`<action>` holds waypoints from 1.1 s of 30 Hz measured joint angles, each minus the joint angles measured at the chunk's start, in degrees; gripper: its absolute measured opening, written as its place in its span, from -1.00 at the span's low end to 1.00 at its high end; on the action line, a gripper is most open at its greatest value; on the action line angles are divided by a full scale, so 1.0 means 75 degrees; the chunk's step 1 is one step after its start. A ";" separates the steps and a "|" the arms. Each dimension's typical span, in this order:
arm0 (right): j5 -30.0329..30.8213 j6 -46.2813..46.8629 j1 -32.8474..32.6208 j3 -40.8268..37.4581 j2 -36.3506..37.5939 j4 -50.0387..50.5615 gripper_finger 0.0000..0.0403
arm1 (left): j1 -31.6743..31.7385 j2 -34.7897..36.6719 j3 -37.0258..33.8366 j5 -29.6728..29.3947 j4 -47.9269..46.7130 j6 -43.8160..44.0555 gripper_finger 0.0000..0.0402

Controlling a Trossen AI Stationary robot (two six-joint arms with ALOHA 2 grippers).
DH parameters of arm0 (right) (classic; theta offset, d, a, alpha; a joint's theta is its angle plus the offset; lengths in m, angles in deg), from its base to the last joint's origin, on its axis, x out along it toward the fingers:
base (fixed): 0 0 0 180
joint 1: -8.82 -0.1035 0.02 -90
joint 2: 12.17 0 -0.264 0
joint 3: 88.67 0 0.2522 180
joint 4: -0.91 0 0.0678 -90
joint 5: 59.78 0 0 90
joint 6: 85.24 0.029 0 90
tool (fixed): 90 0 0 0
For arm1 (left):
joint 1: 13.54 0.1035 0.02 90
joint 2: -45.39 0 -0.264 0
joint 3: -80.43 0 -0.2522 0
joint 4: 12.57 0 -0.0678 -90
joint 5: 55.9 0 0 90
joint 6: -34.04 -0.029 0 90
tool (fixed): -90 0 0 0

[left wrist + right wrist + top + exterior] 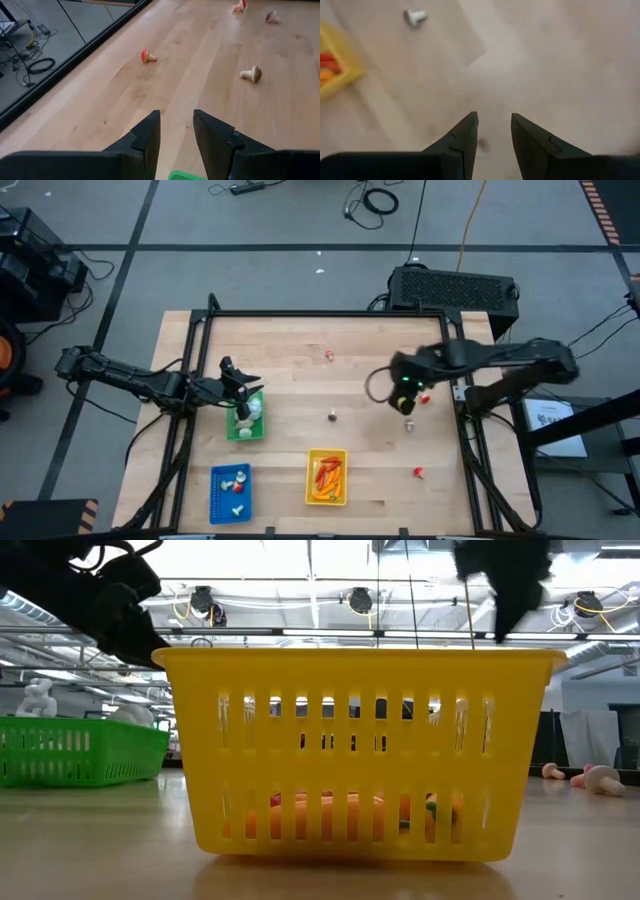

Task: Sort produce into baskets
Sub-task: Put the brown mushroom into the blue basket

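Observation:
Three baskets stand on the wooden table: a green basket (246, 418) at the left, a blue basket (231, 492) and a yellow basket (326, 477) near the front edge, each with produce inside. Loose toy pieces lie on the wood: a red one (329, 355), a brown mushroom (333, 417), a white piece (409, 424) and a red piece (418, 472). My left gripper (176, 116) hovers open over the green basket's far rim (187, 176), empty. My right gripper (494, 117) hangs open above bare wood right of centre (403, 395), pointing steeply down, empty.
A black metal frame (330, 313) edges the table's far side and runs down both sides. In the low view the yellow basket (355, 750) fills the foreground, with the green basket (80, 750) behind at the left and mushrooms (600, 778) at the right. Bare wood lies mid-table.

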 joint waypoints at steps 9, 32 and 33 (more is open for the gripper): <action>-0.1178 0.0586 -0.0508 -0.3131 0.1227 -0.1809 -0.46 | 0.0003 0.0000 0.0000 -0.0083 0.0100 -0.0017 -0.38; -0.1179 -0.1089 -0.1158 -0.3714 0.0202 -0.2278 -0.02 | 0.0003 0.0000 0.0000 -0.0111 0.0187 -0.0104 -0.38; -0.1179 -0.1112 -0.1216 -0.3714 0.0091 -0.2311 -0.01 | 0.0003 0.0000 0.0000 -0.0111 0.0189 -0.0104 -0.38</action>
